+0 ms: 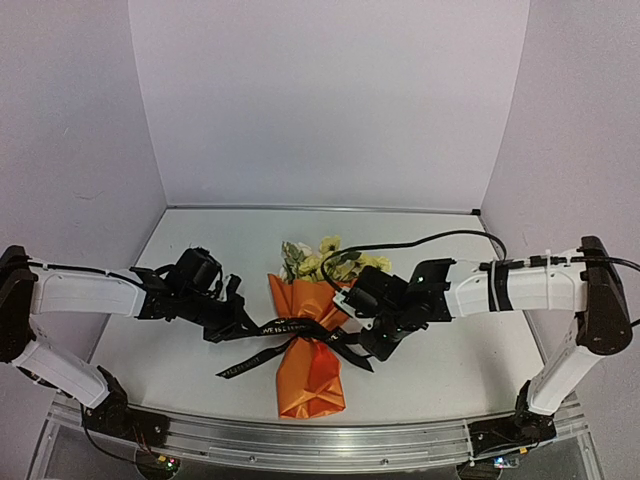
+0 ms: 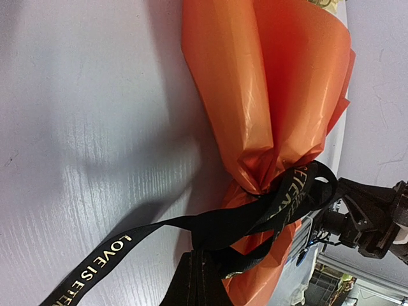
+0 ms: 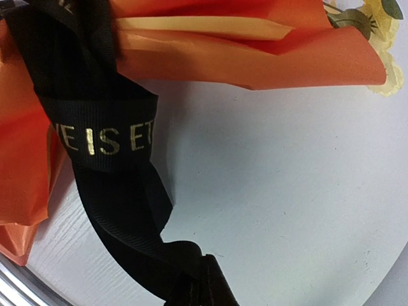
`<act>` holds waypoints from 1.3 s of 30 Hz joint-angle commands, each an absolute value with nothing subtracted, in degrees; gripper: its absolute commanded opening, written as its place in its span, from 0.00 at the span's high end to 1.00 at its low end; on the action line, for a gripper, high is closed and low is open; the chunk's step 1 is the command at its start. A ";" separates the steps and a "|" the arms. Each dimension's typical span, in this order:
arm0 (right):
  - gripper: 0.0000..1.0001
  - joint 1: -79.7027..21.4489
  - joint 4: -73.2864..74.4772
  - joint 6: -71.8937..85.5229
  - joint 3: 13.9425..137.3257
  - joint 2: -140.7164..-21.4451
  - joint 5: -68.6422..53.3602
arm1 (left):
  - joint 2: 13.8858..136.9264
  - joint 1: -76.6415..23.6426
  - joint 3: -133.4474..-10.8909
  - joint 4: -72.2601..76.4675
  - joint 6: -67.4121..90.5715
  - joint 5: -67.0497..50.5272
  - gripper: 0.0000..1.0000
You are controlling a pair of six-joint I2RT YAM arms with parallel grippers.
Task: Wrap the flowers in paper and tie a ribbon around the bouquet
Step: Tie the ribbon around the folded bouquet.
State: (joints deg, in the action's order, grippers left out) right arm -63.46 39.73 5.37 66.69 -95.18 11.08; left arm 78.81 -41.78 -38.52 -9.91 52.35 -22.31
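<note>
The bouquet (image 1: pixel 308 372) is lying on the tabletop (image 1: pixel 455 385), the ribbon (image 1: pixel 268 327) looped round its pinched waist. The left hand (image 1: pixel 238 326) is clenching one loop of the bow, the right hand (image 1: pixel 373 347) is at the other. To cinch the knot well, both should be pulling outward evenly and low, not dragging the paper (image 2: pixel 268 95) sideways

narrow black fabric ribbon (image 2: pixel 95 266) carrying gold capitals reading "LOVE IS ETE", remaining letters running out of view
</note>
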 commanded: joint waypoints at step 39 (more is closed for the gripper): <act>0.53 -65.31 11.47 48.19 45.16 -88.74 19.96 | 80.31 -41.40 -43.20 -9.81 49.76 -23.54 1.00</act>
State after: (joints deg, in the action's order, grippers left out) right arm -64.60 13.81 43.77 46.14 -91.56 17.95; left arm 80.14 -41.78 -40.93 -10.20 50.82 -22.97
